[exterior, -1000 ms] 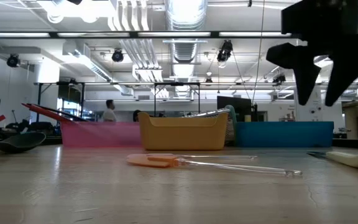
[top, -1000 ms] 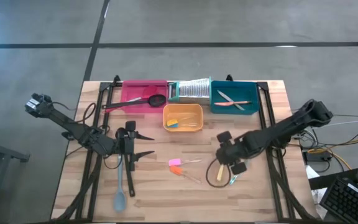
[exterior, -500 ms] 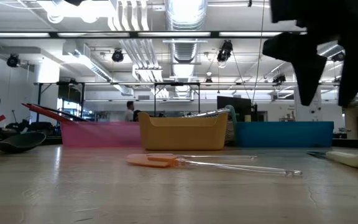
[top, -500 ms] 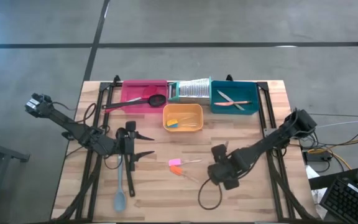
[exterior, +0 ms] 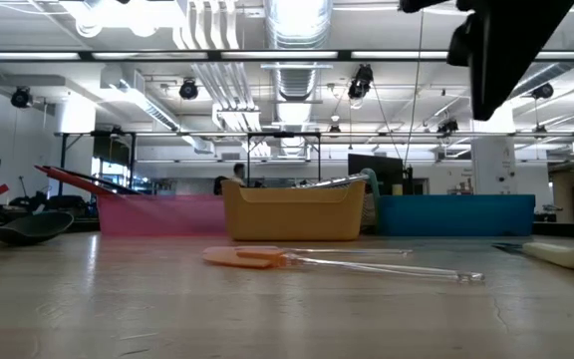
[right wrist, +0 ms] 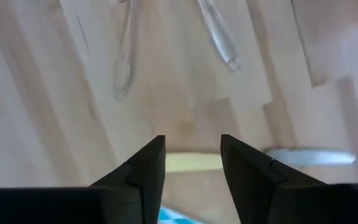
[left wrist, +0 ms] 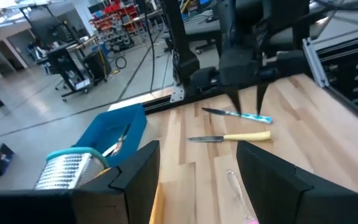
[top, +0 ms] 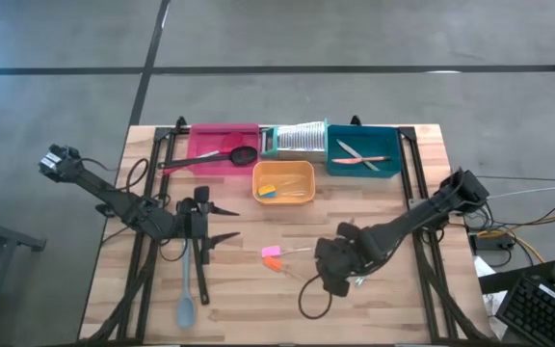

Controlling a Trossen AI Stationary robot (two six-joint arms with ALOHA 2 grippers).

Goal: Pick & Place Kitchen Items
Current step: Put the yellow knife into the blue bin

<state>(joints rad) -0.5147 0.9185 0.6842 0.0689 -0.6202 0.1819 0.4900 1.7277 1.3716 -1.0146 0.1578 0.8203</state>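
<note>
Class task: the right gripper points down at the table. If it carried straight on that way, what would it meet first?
Most likely the yellow-handled knife: in the right wrist view its handle lies between the right gripper's open fingers, with bare table around it. How far above it hangs is unclear.

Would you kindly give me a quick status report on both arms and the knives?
Right gripper open, over the yellow-handled knife, empty. Left gripper open, idle, above the grey-blue spoon. Clear-handled pink and orange pieces lie close by.
</note>
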